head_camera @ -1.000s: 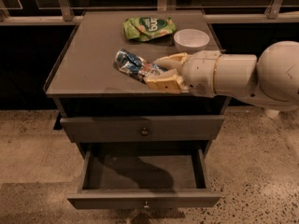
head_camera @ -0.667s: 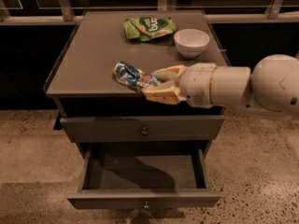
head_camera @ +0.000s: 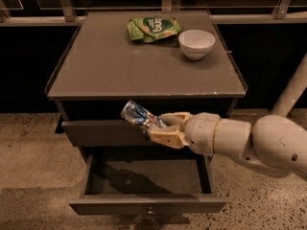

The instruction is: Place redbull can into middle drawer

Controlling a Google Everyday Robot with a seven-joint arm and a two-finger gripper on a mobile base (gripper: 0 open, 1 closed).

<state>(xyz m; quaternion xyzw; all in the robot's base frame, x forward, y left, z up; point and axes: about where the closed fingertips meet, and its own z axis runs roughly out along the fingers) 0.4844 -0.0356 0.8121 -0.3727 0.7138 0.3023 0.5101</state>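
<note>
Pinching shut with tan fingers (head_camera: 169,137) on one end of the slim shiny silver-and-blue metal drink can (head_camera: 138,114). Mid-carry, by the look of it: hovers with the white gripper (head_camera: 160,127) above the open wide grey middle drawer (head_camera: 120,206), can likewise above it, not yet inside. Holds the can tilted, long axis slanting, free end pointing up and left, away from the drawer. Next, likely: lower straight into the drawer, clear of its front wall, then release.

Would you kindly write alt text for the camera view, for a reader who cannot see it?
The gripper holds the redbull can in front of the cabinet, above the open middle drawer. A green snack bag and white bowl sit on top.
</note>
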